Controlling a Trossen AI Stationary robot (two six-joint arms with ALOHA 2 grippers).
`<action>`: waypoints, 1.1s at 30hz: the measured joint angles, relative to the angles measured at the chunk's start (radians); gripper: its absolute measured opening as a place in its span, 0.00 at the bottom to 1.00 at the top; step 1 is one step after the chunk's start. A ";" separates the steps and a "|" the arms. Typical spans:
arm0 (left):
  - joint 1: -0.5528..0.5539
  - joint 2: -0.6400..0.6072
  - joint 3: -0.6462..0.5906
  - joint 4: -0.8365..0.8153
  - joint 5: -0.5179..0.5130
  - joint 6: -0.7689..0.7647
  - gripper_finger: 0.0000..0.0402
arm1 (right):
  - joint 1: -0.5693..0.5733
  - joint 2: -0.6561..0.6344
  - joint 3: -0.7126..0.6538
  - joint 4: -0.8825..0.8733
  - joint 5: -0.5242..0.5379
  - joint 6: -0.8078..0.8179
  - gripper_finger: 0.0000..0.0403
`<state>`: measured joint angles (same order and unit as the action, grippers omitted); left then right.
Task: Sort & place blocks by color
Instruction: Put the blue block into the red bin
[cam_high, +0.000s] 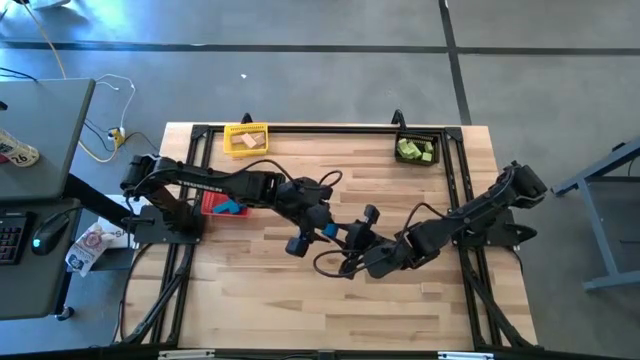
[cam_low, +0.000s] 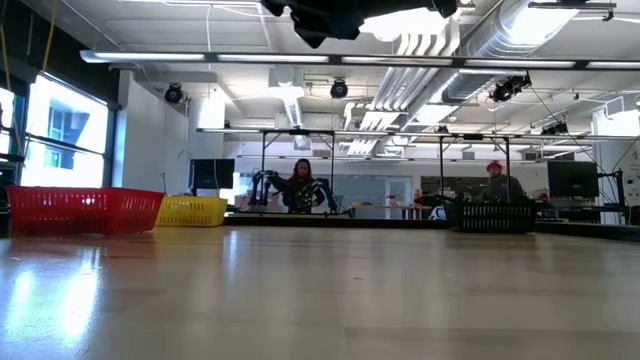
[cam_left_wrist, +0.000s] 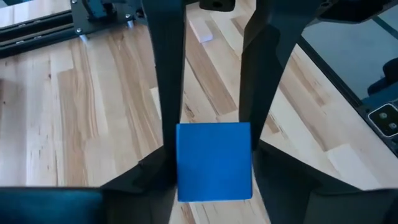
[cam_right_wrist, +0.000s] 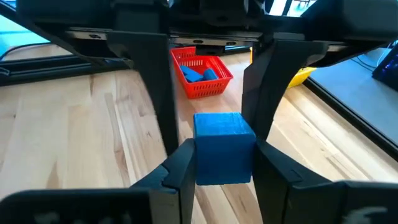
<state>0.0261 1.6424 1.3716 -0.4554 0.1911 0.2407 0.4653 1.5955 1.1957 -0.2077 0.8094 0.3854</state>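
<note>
Grippers met above mid-table. The right gripper (cam_right_wrist: 217, 168) clenched a blue cube (cam_right_wrist: 222, 147) between its fingers, held off the wood. The left gripper (cam_left_wrist: 214, 155) had its fingers at both sides of that cube (cam_left_wrist: 214, 160); grip or mere touch, I cannot tell. More blue blocks (cam_right_wrist: 199, 73) lay in the red basket (cam_right_wrist: 202, 84) beyond.

I count three baskets on my table (cam_high: 330, 300): one red basket (cam_high: 212, 205), one yellow basket (cam_high: 246, 139) and one black basket (cam_high: 418, 149). One blue cube (cam_left_wrist: 214, 161) sits between two hands, the left hand (cam_high: 335, 232) and right hand (cam_high: 352, 236).
</note>
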 joint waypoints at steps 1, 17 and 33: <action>0.000 0.000 0.000 0.000 -0.001 0.004 0.43 | 0.000 0.000 0.000 0.000 -0.001 0.002 0.26; -0.002 -0.001 0.000 -0.088 -0.040 0.009 0.26 | -0.001 0.001 0.001 -0.018 -0.074 -0.004 0.38; 0.062 -0.084 0.000 -0.543 -0.203 0.050 0.27 | -0.002 0.001 0.000 -0.270 -0.347 0.185 0.57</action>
<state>0.0884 1.5588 1.3716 -0.9980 -0.0118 0.2910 0.4634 1.5967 1.1961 -0.4780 0.4625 0.5700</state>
